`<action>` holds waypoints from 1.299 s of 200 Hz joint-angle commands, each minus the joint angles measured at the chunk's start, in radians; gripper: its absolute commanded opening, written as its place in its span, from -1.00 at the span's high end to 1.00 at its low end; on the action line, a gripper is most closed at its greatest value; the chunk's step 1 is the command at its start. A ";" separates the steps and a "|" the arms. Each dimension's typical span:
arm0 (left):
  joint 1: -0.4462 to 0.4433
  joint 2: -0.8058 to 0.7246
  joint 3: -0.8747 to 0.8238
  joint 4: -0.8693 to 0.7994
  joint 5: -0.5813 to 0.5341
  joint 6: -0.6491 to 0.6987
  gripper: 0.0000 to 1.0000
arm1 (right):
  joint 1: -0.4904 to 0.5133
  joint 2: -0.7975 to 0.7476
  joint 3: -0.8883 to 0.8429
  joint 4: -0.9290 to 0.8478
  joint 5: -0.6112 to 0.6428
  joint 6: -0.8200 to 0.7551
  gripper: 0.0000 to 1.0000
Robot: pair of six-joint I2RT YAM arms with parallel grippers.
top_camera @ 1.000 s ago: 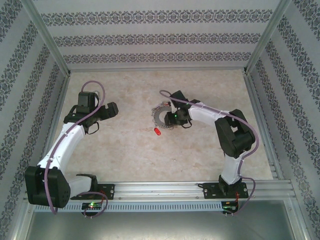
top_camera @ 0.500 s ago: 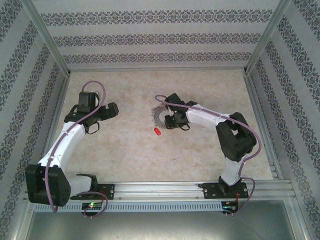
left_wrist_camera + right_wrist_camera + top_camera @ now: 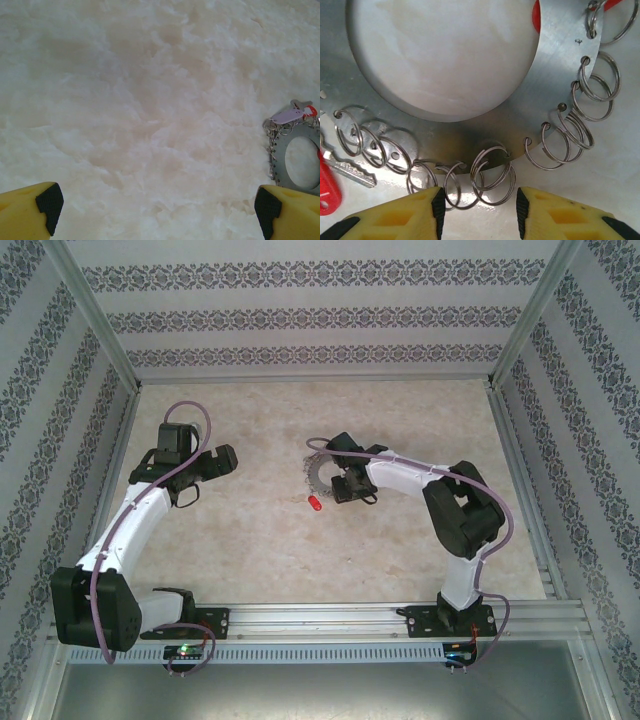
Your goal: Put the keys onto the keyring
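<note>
Count: 2 arms, 1 keyring, and 1 loose red key on the table, just beside the keyring's near-left rim.

R wrist cam: approx a dozen split rings hang from holes round the keyring's outer edge. 1 red-tag key sits far left, its metal blade angled down-right. There are also red bits at the top of the hole and in the top-right corner.

L wrist cam: 1 pale-tag key w/ a red bit next to it, both on the keyring's far rim.

Room: the keyring lies flat near table centre, well apart from every wall and from the near rail. There is wide bare table between it and the L gripper.

L gripper: jaws spread full, nothing between them, over bare table w/ the keyring at the right edge of its view.

R gripper: low at the keyring's outer rim, fingers part-way apart w/ 2 split rings in the gap. Can't tell if it's pinching them or just straddling.

Views: the top cam gives the layout, but the split rings are a blur there. The R wrist cam resolves each one. The L wrist cam catches the pale tag.
</note>
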 commanded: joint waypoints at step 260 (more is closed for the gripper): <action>-0.008 -0.008 0.024 -0.025 0.010 -0.021 -0.99 | -0.170 -0.153 -0.009 0.038 -0.043 -0.061 0.05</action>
